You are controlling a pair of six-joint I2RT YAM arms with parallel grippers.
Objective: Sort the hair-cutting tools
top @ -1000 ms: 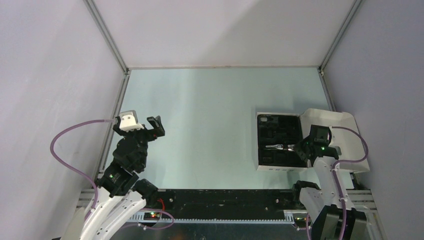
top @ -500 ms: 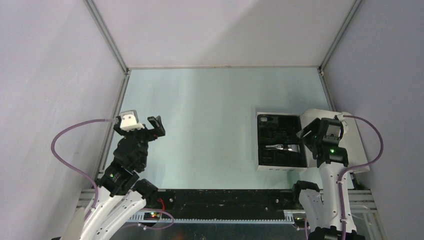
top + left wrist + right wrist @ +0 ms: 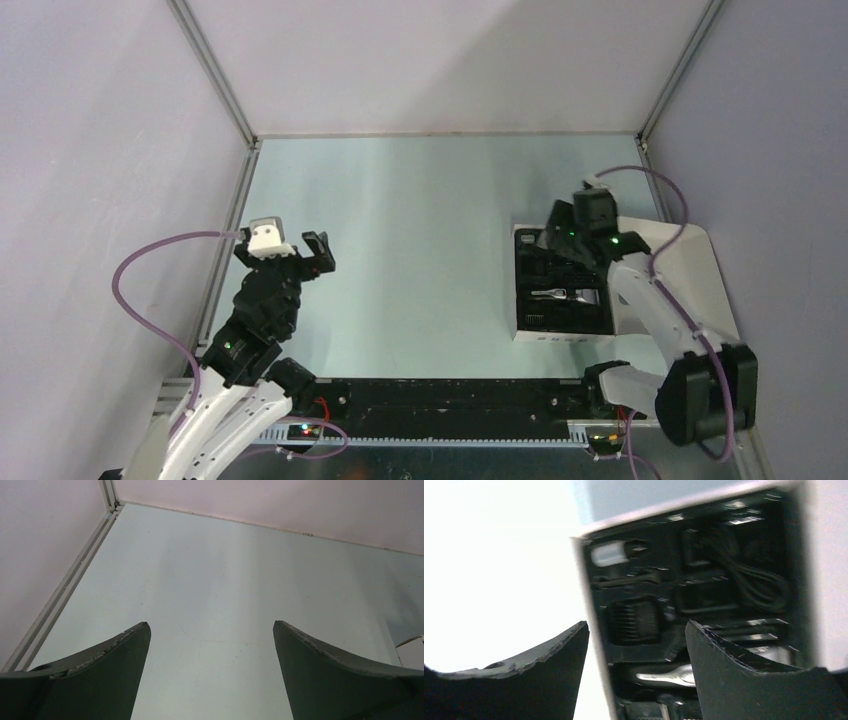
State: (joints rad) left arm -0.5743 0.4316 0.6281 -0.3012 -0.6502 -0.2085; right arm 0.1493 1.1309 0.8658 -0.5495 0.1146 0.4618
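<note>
Right gripper [image 3: 552, 236] hangs over the far left part of the white box [image 3: 560, 338], jaws spread wide with nothing between them. In the blurred right wrist view its fingers [image 3: 549, 670] frame the black insert [image 3: 649, 652]. The hair-cutting tools [image 3: 545, 268] lie in that insert. The clipper body [image 3: 562, 294] sits in the middle with its silvery tip pointing left, and a ribbed comb attachment [image 3: 631, 621] lies just far of it. A coiled black cord [image 3: 749, 580] fills a far right compartment. The lid [image 3: 690, 270] lies open to the right. Left gripper [image 3: 312, 255], well apart at the left side of the counter [image 3: 420, 230], is equally wide open and empty.
</note>
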